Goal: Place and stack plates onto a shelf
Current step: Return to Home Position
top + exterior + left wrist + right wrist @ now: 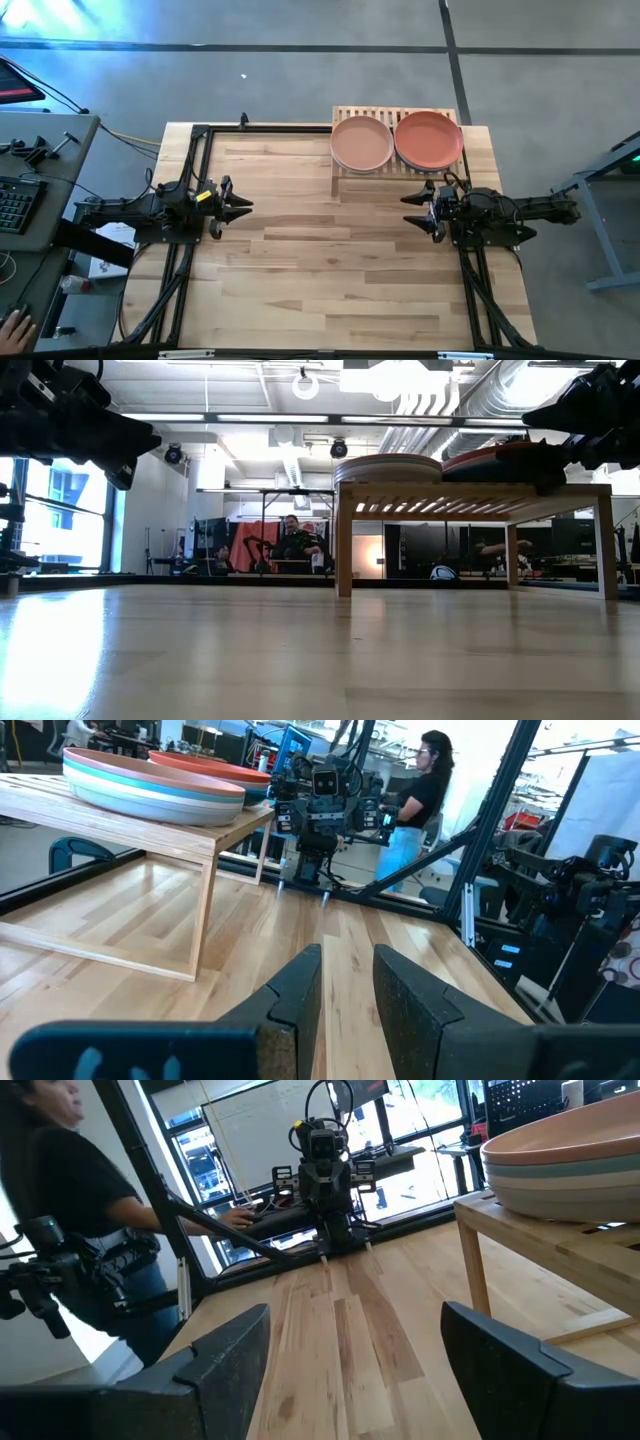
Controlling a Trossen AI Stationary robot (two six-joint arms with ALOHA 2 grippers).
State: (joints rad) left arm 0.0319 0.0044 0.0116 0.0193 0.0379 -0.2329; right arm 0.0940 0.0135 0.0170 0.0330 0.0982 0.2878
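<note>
Plates stand in two stacks side by side on the shelf, which sits at the upper centre-right of the high view, against the far edge of the wooden tabletop. A pink plate tops the left-hand stack and an orange plate tops the right-hand one. The two stacks almost touch. From the low view the shelf fills the right half of the frame on its short legs, with both piles lying flat on its slats; pale teal rims show under the pink one in the wrist views. The right gripper hovers just below the shelf's front edge in the high view, under the orange stack and apart from it. Its fingers are spread wide and hold nothing. The left gripper sits at the frame's centre-left, well apart from the shelf and pointing across the bare wood toward the other arm. Its fingers are parted by only a narrow slit and are likewise empty. A black frame runs along the table's far edge and down both sides beneath the arms. Off the table's left edge stands a grey side table with a keyboard, and a hand shows at the lower left corner. A person in a dark top stands in the room behind the right arm.
</note>
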